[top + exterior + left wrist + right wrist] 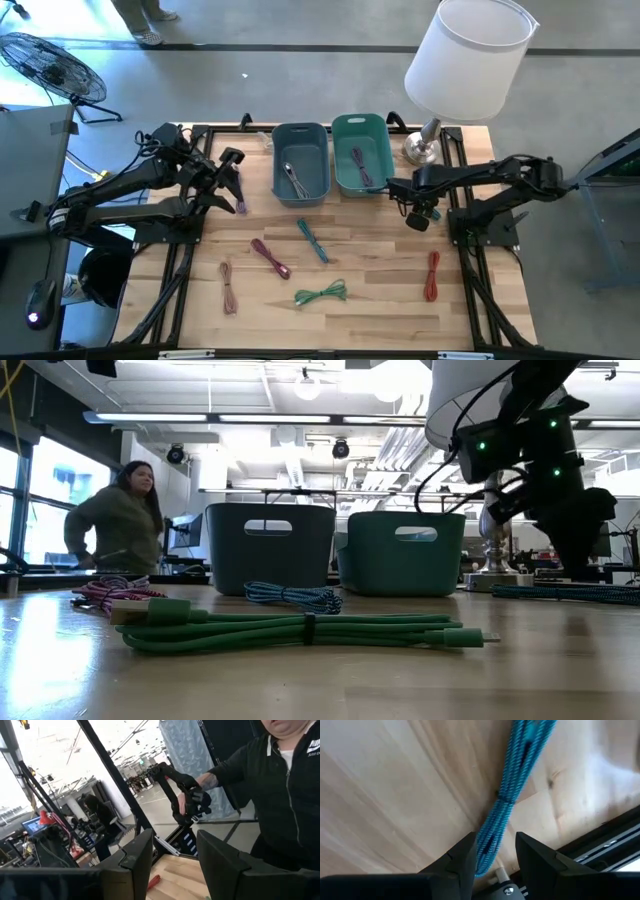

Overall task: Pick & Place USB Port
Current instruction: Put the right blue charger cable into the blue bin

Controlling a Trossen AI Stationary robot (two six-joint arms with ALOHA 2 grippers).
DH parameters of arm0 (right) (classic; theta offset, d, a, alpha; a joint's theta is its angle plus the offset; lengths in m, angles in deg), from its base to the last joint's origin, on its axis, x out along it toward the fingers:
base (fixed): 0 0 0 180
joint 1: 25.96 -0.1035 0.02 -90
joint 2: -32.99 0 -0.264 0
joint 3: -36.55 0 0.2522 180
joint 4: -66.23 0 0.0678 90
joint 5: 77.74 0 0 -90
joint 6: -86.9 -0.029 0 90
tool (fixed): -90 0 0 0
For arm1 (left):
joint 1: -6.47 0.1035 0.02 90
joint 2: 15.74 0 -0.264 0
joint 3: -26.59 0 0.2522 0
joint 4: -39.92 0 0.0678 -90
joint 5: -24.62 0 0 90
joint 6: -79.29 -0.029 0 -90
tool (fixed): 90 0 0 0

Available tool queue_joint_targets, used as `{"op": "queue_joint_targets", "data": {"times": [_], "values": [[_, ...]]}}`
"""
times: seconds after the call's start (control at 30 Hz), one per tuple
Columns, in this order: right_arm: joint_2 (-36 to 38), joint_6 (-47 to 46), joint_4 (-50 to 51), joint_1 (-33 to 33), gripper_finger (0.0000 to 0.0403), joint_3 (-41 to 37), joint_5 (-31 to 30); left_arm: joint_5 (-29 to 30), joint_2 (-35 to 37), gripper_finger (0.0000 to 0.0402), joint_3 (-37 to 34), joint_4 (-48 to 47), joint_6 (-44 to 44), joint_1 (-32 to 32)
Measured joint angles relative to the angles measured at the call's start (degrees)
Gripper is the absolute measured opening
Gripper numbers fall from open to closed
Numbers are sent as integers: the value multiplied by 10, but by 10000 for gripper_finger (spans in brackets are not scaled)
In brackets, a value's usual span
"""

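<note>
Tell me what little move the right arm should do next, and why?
Probably lower the right gripper straight down. Its open fingers hang above the blue cable, which lies on the table lined up with their gap, so they could then close on it. The left gripper waits at the table's left side.
</note>
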State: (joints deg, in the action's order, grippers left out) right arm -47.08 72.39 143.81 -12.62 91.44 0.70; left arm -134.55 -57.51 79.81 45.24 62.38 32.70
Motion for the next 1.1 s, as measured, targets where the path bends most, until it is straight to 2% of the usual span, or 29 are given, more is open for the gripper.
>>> {"op": "queue_joint_targets", "data": {"times": [0.3,0.63,0.9,1.1], "values": [[-55,-1,-1,2,129,-2,-1,0,0,150,0,0,0,0],[-58,-4,0,17,129,-2,-2,0,0,150,0,0,2,0],[-58,-4,-18,40,129,-10,30,0,0,150,0,0,2,0],[-58,-6,-21,40,129,-12,31,2,0,150,0,0,2,0]]}}
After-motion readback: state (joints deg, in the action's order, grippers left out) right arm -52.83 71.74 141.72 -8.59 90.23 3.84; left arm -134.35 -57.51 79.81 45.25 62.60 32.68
